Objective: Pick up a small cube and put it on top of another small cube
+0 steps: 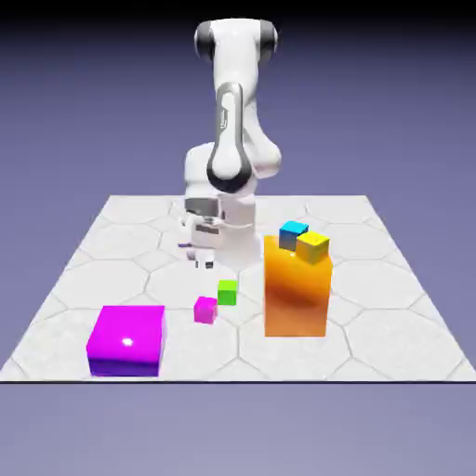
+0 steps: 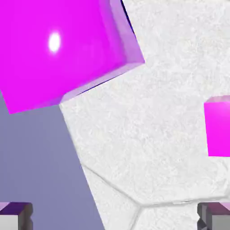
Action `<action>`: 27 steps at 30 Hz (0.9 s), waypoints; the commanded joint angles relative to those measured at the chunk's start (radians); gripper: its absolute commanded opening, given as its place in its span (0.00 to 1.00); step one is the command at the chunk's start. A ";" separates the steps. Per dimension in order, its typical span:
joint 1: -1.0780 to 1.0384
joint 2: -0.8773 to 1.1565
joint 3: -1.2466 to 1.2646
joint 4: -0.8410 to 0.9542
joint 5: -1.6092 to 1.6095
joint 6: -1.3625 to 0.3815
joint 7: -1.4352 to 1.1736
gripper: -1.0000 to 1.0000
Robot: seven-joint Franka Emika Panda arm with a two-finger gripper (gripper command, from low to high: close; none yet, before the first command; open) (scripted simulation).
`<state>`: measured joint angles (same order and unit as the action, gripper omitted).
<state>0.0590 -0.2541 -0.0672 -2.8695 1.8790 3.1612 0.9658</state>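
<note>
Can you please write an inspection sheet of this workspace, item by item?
Surface: pale table with hexagon pattern, flat.
Job's things: small bright green cube on the table, behind and to the right of the small magenta cube; neither is held.
Clutter: large magenta block; tall orange block carrying a small cyan cube and a small yellow cube.
Grippers: white two-finger gripper open, empty, above the table behind the green cube.
Cables: nothing seen.
Surroundings: plain blue-violet backdrop.
</note>
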 commanded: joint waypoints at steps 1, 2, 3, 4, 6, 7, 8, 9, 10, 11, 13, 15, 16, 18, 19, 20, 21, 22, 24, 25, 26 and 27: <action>0.001 0.007 -0.002 -0.001 0.044 0.003 0.005 0.50; 0.002 0.015 -0.003 -0.003 0.087 0.006 0.010 0.50; 0.003 0.022 -0.005 -0.004 0.131 0.009 0.016 0.50; 0.004 0.029 -0.006 -0.006 0.174 0.012 0.021 0.50; 0.007 0.044 -0.009 -0.008 0.261 0.017 0.031 0.50; 0.008 0.051 -0.011 -0.010 0.304 0.020 0.036 0.50; 0.009 0.058 -0.012 -0.011 0.348 0.023 0.042 0.50; 0.010 0.066 -0.014 -0.012 0.391 0.026 0.047 0.50; 0.011 0.073 -0.016 -0.014 0.435 0.029 0.052 0.50; 0.012 0.080 -0.017 -0.015 0.478 0.032 0.057 0.50; 0.014 0.095 -0.020 -0.018 0.565 0.037 0.068 0.50; 0.016 0.110 -0.023 -0.021 0.652 0.043 0.078 0.50; 0.017 0.117 -0.025 -0.022 0.696 0.046 0.083 0.50; 0.020 0.132 -0.028 -0.025 0.783 0.052 0.094 0.50; 0.021 0.139 -0.030 -0.026 0.826 0.055 0.099 0.50; 0.022 0.146 -0.031 -0.028 0.870 0.057 0.104 0.50; 0.023 0.154 -0.033 -0.029 0.913 0.060 0.109 0.50; 0.024 0.161 -0.034 -0.030 0.957 0.063 0.114 0.50; 0.025 0.170 -0.036 -0.032 1.011 0.067 0.121 0.50; 0.025 0.170 -0.036 -0.032 1.011 0.067 0.121 0.50; 0.050 0.206 -0.057 -0.024 1.010 0.039 0.128 0.50; 0.074 0.242 -0.077 -0.016 1.009 0.011 0.136 0.50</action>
<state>0.1322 -0.0117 -0.1446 -2.8852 2.8879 3.1725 1.1015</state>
